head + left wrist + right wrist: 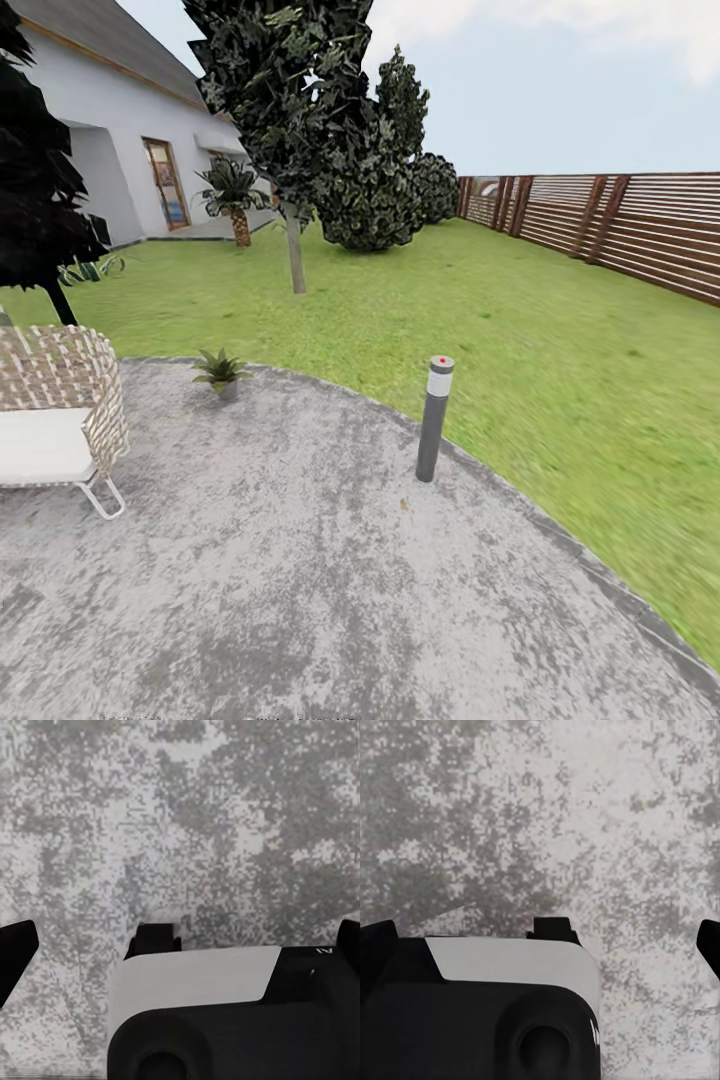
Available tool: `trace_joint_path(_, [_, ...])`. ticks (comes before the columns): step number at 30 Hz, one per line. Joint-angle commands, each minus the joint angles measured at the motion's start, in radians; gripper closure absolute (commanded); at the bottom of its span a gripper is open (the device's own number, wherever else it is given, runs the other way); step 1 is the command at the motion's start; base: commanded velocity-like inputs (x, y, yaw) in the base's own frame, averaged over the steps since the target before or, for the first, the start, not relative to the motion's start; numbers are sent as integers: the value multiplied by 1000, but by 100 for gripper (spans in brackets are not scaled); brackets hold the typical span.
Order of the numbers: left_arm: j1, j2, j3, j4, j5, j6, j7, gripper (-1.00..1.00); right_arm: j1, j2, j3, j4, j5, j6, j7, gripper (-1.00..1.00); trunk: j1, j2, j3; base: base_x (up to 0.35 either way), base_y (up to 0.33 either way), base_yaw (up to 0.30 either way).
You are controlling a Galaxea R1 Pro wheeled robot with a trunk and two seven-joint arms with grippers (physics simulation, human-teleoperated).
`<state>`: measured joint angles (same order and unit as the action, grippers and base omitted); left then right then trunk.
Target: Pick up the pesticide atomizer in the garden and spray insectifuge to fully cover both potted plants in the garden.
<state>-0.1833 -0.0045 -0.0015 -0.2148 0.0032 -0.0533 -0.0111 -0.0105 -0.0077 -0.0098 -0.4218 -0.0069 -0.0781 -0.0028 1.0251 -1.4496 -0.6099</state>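
One potted plant (220, 372), a small rosette of pointed green leaves in a grey pot, stands at the far edge of the round grey stone patio (300, 560) in the garden. The pesticide atomizer is out of view. In the left wrist view my left gripper (180, 945) hangs open over the mottled stone, its black fingertips (16, 952) at the picture's edges and nothing between them. My right gripper (540, 941) is likewise open above the stone, with two dark fingertips (710, 945) at the picture's edges.
A grey bollard lamp (435, 418) with a red dot stands near the patio's right rim. A wicker seat (60, 410) with a white cushion sits at the left. Lawn (480, 300) runs to a slatted wooden fence (620, 225); trees (295, 120) and a white house (120, 130) stand beyond.
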Motion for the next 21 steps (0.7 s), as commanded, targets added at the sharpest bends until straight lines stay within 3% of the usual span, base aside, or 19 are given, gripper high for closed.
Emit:
trace_joint_path(1, [-1, 0, 0, 1, 1, -3, -1, -100, 0, 0, -1, 0, -1, -3, 0, -100, 0, 0, -2, 0, 0, 242])
trace_joint_path(21, [-1, 0, 0, 2, 0, -3, -1, -100, 0, -1, -2, -3, -1, -3, 0, -100, 0, 0, -19, 0, 0, 251])
